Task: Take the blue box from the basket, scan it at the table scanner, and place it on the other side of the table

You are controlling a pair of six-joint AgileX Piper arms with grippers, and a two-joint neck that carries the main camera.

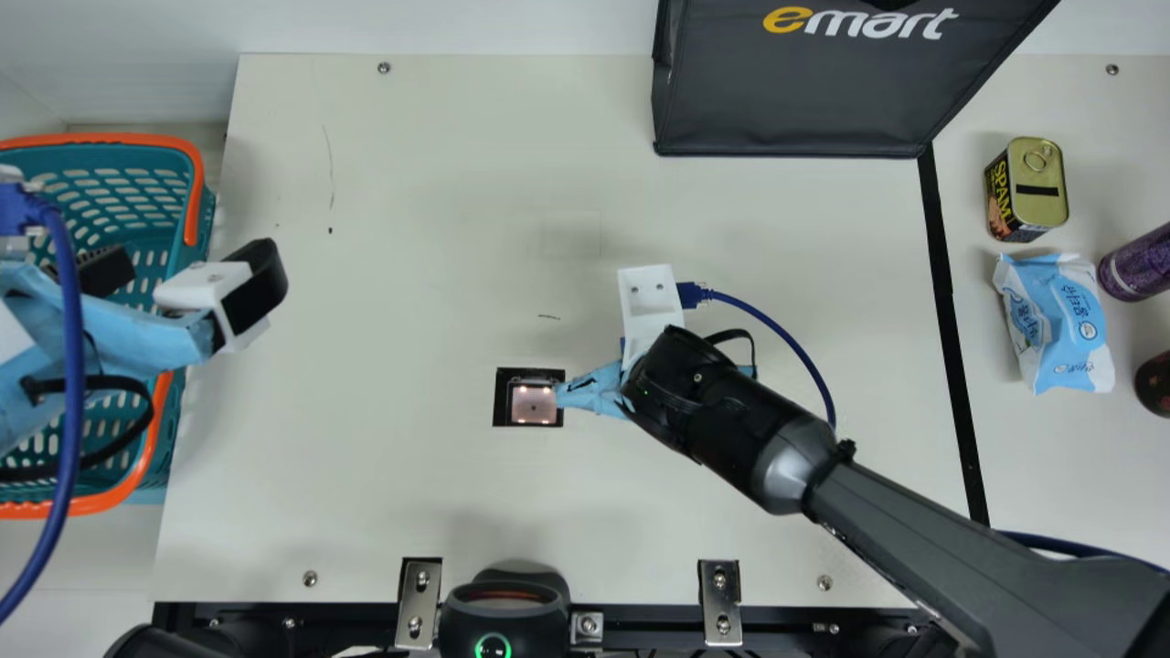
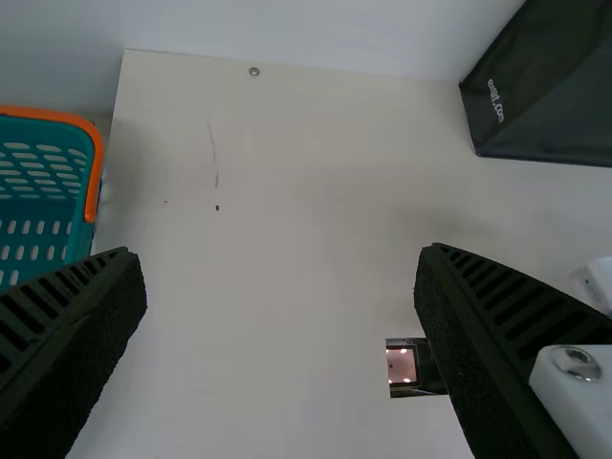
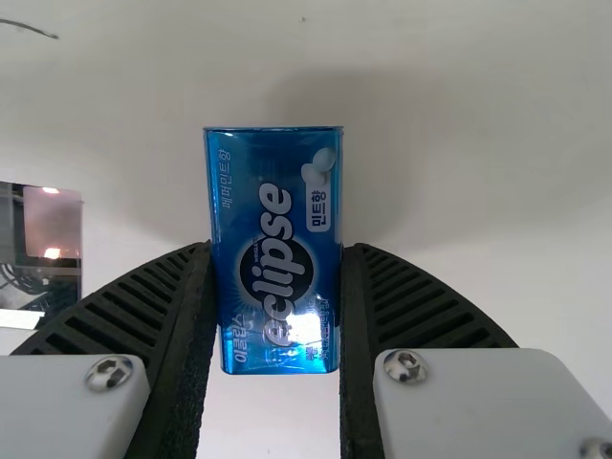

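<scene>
In the main view my right gripper (image 1: 596, 388) is over the table just right of the scanner (image 1: 533, 404). The right wrist view has the blue box (image 3: 275, 258) clamped between both ribbed fingers of my right gripper (image 3: 277, 253), its printed face towards the camera; the scanner (image 3: 53, 234) lies off to one side. My left gripper (image 1: 183, 274) is above the basket (image 1: 101, 140) and the table's left edge. In its wrist view, my left gripper (image 2: 280, 256) has its fingers wide apart with nothing between them.
A black bag (image 1: 786, 100) stands at the back. Beyond the black line on the right are a SPAM can (image 1: 1040, 187), a light-blue packet (image 1: 1056, 320), a purple can (image 1: 1138, 265) and a dark red item (image 1: 1156, 384). A round black device (image 1: 505, 612) sits at the front edge.
</scene>
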